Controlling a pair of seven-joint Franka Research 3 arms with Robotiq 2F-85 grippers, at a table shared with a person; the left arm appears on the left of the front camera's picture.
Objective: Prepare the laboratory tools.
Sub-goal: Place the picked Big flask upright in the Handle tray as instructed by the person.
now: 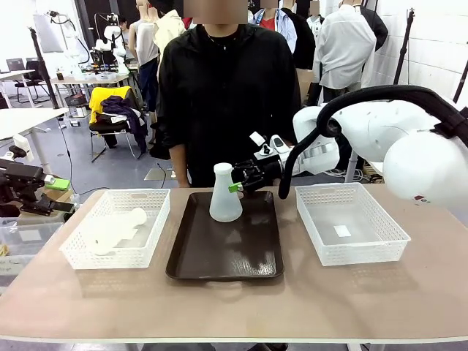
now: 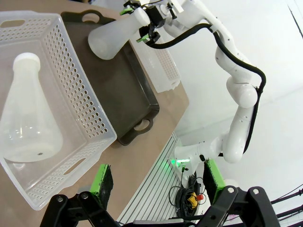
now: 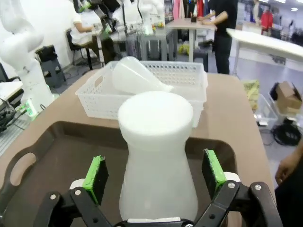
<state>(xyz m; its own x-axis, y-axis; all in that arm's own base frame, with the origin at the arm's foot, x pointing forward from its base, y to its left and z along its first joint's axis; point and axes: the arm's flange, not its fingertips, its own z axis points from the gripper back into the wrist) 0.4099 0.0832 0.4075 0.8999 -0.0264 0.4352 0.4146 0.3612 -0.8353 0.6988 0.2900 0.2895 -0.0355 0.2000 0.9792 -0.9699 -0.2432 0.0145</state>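
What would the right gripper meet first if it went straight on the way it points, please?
Probably the upright flask on the tray, which stands between the right gripper's open jaws.

Flask (image 2: pixel 28 118) lying in basket (image 2: pixel 92 111); second flask (image 2: pixel 113 35) on tray (image 2: pixel 128 99).

Nothing legible shows: no print, brand, number or sign. A small pale patch (image 1: pixel 342 231) lies on the floor of the white basket (image 1: pixel 363 251) just right of the dark tray (image 1: pixel 223 252). It is too small to tell whether it carries any writing.
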